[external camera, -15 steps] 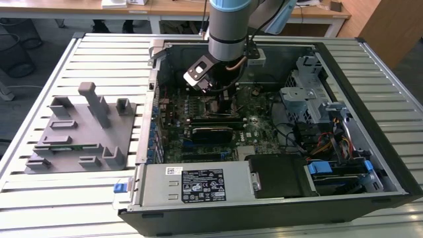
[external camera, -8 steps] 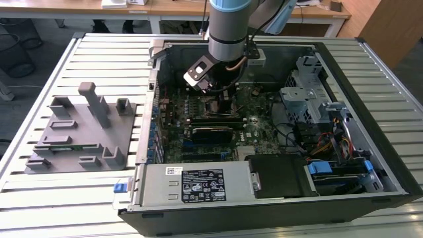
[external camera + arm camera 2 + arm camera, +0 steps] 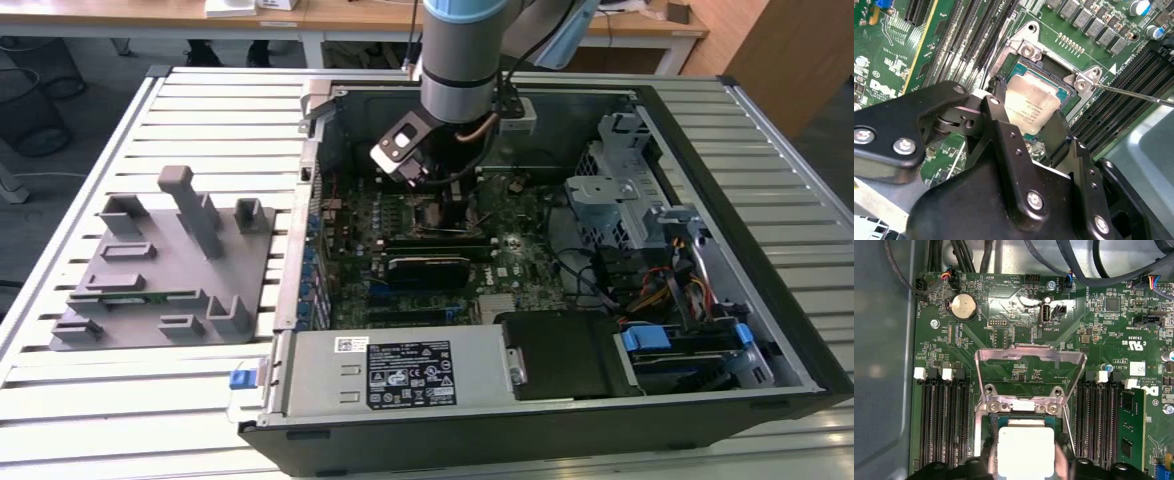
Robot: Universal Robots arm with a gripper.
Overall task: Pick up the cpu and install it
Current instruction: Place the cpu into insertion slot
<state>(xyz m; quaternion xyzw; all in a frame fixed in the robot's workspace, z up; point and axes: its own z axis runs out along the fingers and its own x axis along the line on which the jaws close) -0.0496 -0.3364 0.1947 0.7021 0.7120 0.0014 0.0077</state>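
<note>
Now holding the cpu (image 3: 1031,102) by its edges with the hand (image 3: 1026,116) closed onto it, just over the open socket (image 3: 1051,65), underside left free for seating, with the clamp frame (image 3: 1030,356) swung up for clearance.

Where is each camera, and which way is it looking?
Exterior view: off the arm, high up, looking down into the open computer case; the arm shows.
First wrist view: on the arm, facing straight at the motherboard; the gripper shows.
Second wrist view: on the arm, looking slantwise past the gripper.
Both wrist views share the cpu at the socket.
</note>
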